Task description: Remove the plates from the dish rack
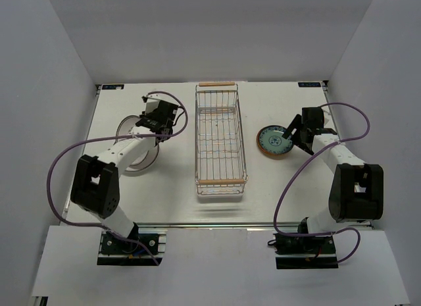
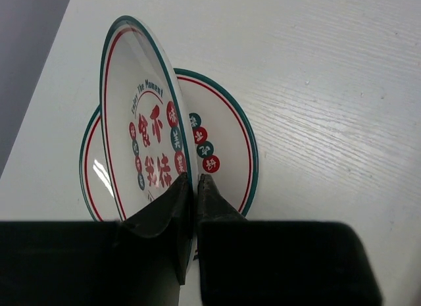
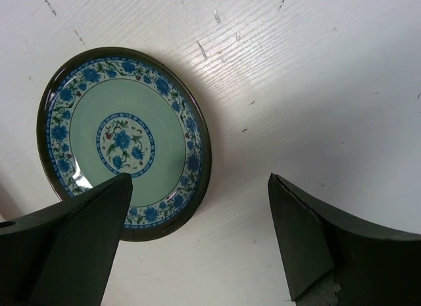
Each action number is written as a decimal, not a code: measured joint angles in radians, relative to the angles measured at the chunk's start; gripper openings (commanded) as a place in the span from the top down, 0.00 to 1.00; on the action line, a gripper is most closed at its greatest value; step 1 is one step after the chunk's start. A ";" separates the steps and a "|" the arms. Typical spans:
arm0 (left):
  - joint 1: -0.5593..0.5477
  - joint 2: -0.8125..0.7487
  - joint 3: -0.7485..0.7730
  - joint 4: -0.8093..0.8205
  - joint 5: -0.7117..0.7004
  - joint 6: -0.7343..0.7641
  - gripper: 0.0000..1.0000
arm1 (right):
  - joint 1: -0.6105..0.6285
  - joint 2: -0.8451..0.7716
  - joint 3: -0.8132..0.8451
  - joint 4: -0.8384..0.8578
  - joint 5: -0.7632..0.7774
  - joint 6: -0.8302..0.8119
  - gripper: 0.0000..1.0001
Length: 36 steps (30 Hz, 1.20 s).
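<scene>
The dish rack [image 1: 220, 141] stands in the middle of the table, and no plate shows in it. My left gripper [image 2: 193, 181] is shut on the rim of a white plate with red and teal dots [image 2: 141, 115], holding it on edge. It hangs over a matching plate [image 2: 227, 138] that lies flat on the table, also seen in the top view [image 1: 141, 166]. My right gripper [image 3: 197, 187] is open and empty. Its left finger is over the edge of a teal plate with blue flowers and a brown rim [image 3: 125, 138], which lies flat right of the rack [image 1: 275, 141].
The table's left edge [image 2: 39, 95] runs close to the white plates. White walls enclose the table at the back and sides. Purple cables loop from both arms.
</scene>
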 measured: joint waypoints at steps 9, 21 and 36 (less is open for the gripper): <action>0.015 0.094 0.000 0.013 0.011 0.013 0.52 | 0.000 0.008 0.000 0.000 -0.002 0.000 0.11; 0.018 0.093 -0.006 -0.019 0.015 -0.037 0.18 | 0.000 0.013 0.000 0.000 -0.002 0.000 0.11; 0.043 -0.047 -0.150 -0.022 0.072 -0.102 0.02 | 0.000 -0.025 0.006 -0.003 -0.016 -0.005 0.11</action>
